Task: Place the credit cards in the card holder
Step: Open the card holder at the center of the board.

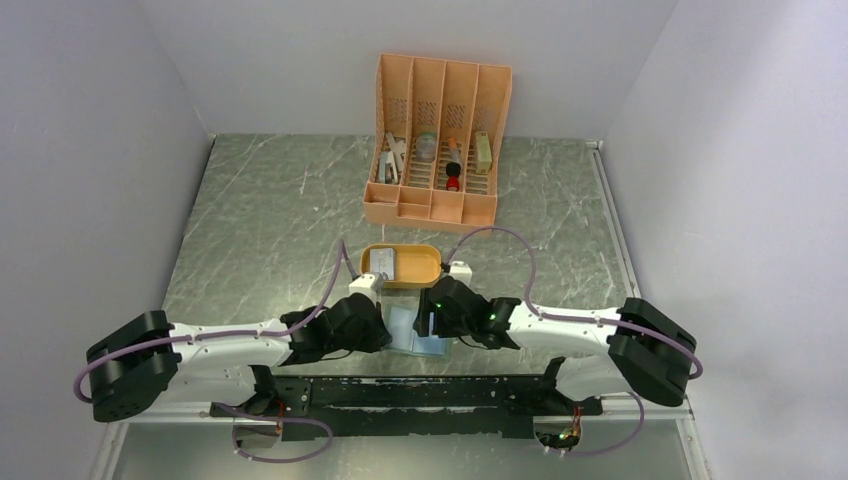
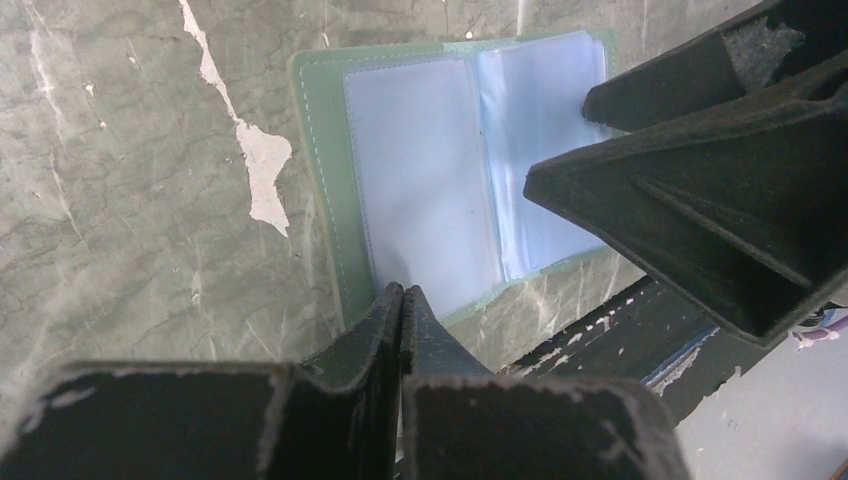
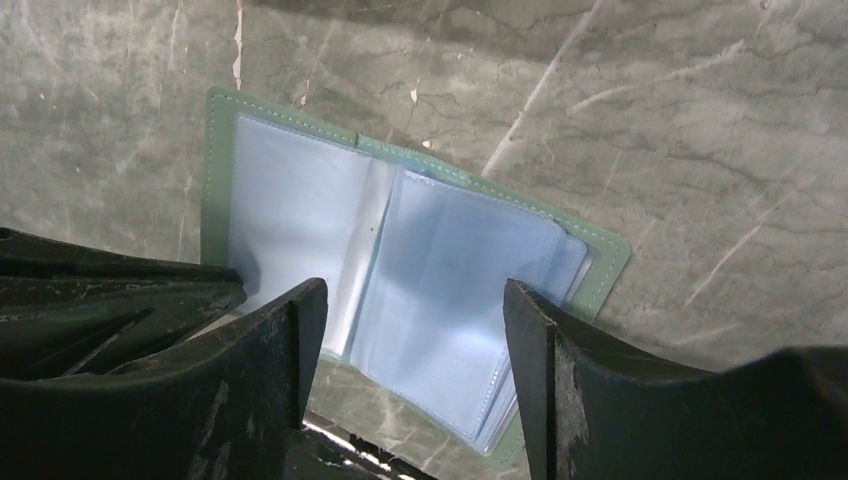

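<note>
The card holder [image 1: 414, 338] lies open on the table between both wrists, its grey-green cover and clear pockets [image 2: 420, 180] facing up and empty. My left gripper [image 2: 402, 292] is shut, its tip at the near edge of the holder's left page, with nothing between the fingers. My right gripper [image 3: 415, 300] stands open just above the right page [image 3: 450, 270], a finger on either side of it, holding nothing. A greyish credit card [image 1: 386, 262] lies in the orange oval tray [image 1: 428, 270] just beyond the holder.
A tall orange slotted organizer [image 1: 437, 140] with small items stands at the back of the table. The black base rail [image 1: 420, 392] runs along the near edge right in front of the holder. White walls close in both sides.
</note>
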